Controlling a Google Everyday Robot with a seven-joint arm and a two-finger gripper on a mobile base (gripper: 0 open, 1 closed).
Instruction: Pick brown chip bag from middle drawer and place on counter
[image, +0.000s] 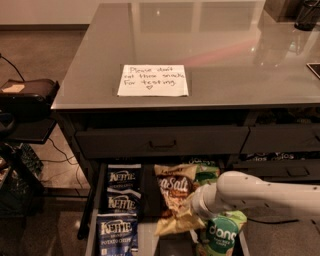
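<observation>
The brown chip bag (173, 194) stands tilted above the open middle drawer (92, 210), its cream lower edge hanging down. My gripper (194, 207) comes in from the right on a white arm and is shut on the bag's right side; the bag hides its tips. The bag is raised off the drawer floor. The glossy grey counter (225, 45) lies above and behind.
A handwritten paper note (152, 80) lies on the counter's front. Blue Kettle bags (122, 192) fill the drawer's left side and a green dang bag (222, 235) lies under my arm. A closed drawer front (162, 142) overhangs. Black gear (27, 95) stands at left.
</observation>
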